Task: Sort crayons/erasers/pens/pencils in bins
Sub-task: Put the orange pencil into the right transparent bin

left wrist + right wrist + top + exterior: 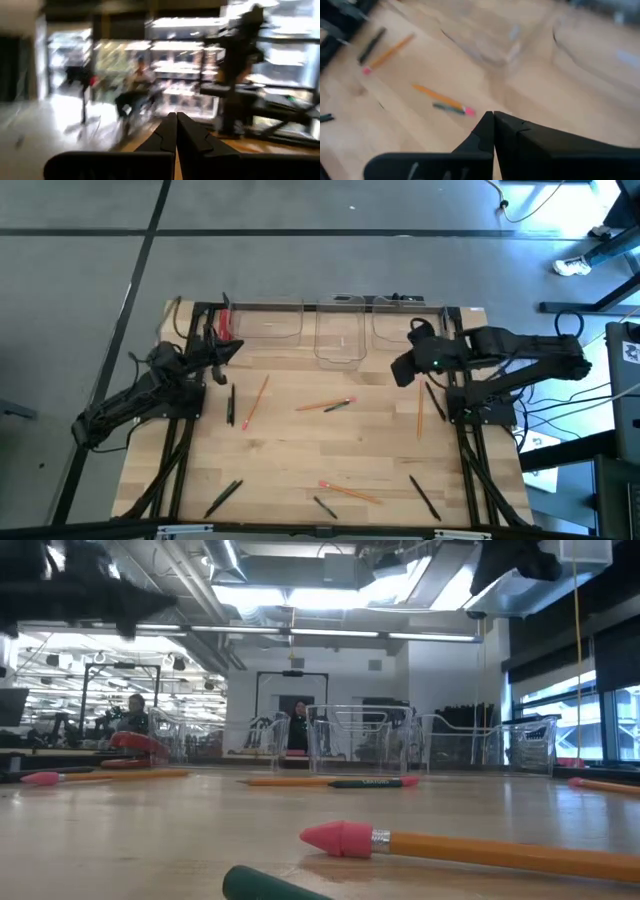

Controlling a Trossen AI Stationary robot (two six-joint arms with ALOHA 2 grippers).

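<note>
Three clear bins (339, 330) stand along the bench's far edge, and loose on the wood lie four orange pencils (256, 400), about four long black pens (425, 497) and roughly three short dark crayons (337, 407).

A robotics lab — exposed ceiling ducts (330, 570), strip lighting, further workbenches (60, 745) and a seated person (135, 712) behind.

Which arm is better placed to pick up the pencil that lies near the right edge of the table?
Right. In the high view the right tool hangs just beside that pencil, on the same side. The left tool, shut and empty, is across the table.
</note>
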